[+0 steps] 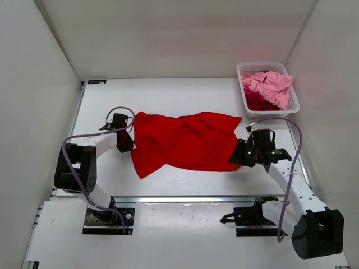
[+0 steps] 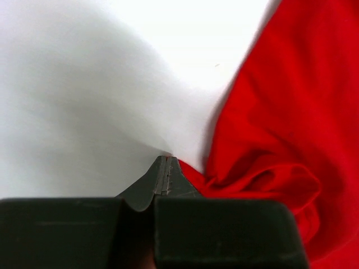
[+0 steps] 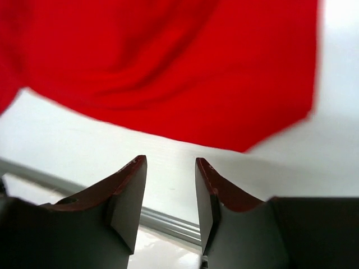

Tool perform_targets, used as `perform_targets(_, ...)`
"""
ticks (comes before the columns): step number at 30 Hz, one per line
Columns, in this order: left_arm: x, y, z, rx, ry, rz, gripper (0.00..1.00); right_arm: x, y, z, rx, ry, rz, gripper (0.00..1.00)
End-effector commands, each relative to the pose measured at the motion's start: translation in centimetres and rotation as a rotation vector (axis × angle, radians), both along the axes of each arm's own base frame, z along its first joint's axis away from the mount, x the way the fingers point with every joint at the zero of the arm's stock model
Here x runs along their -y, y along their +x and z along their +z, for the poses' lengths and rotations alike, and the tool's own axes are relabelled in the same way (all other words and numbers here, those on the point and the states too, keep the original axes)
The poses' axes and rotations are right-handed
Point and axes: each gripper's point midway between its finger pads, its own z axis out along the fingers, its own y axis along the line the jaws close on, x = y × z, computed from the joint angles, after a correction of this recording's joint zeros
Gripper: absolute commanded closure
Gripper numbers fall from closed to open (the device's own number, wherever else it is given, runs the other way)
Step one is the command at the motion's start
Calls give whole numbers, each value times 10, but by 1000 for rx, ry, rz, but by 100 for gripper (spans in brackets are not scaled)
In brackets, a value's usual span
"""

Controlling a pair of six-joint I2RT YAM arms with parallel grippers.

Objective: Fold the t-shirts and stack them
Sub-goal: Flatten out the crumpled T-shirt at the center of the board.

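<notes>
Red shirt lies spread and rumpled on the table, leftward of the basket and nearer our arms. That basket holds a pink shirt over a darker one. We see the left gripper pinched shut on the red shirt's edge farthest from the basket, and the right gripper with jaws apart and empty, just off the edge nearest the basket.
</notes>
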Motion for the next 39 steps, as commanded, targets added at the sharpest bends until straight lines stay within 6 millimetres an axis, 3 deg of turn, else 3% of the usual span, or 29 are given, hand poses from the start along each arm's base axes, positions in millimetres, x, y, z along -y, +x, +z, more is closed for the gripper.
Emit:
perform_targets(1, -8, -26, 6, -66, 26, -13, 100, 26, 4, -17, 3, -44, -123, 62)
perform_targets(6, 3, -57, 27, -69, -29, -43, 100, 42, 8, -33, -43, -65, -215, 59)
perform_targets(8, 5, -74, 30, -88, -44, -54, 100, 55, 10, -42, -94, -43, -306, 58)
perform_targets(13, 25, -98, 37, -91, -87, -123, 100, 64, 25, -51, -109, -1, -372, 58)
perform_targets(18, 33, -93, 47, -63, -94, -159, 100, 71, 44, -55, -98, -16, -369, 58)
perform_targets(21, 39, -83, 57, -42, -98, -176, 100, 71, 43, -74, -154, -50, -364, 58)
perform_targets(23, 46, -77, 64, -26, -103, -195, 100, 71, 50, -75, -139, -34, -374, 62)
perform_targets(24, 49, -76, 67, -18, -100, -209, 100, 72, 51, -78, -150, -24, -382, 75)
perform_targets(27, 48, -74, 72, -13, -108, -201, 100, 69, 52, -70, -155, -49, -348, 100)
perform_targets(30, 48, -72, 76, -2, -104, -211, 100, 55, 16, -52, -232, -92, -262, 100)
perform_targets(32, 48, -69, 76, -2, -100, -208, 100, 45, -1, -27, -221, -98, -227, 96)
perform_targets(33, 46, -66, 75, -2, -98, -201, 100, 47, -11, -23, -254, -108, -225, 89)
perform_targets(35, 49, -61, 77, -1, -99, -215, 100, 51, -7, -1, -219, -108, -238, 79)
perform_targets(37, 52, -52, 78, -8, -88, -232, 100, 52, 1, 6, -210, -130, -218, 60)
perform_targets(39, 51, -46, 79, -13, -75, -234, 100, 48, 3, 0, -259, -154, -171, 51)
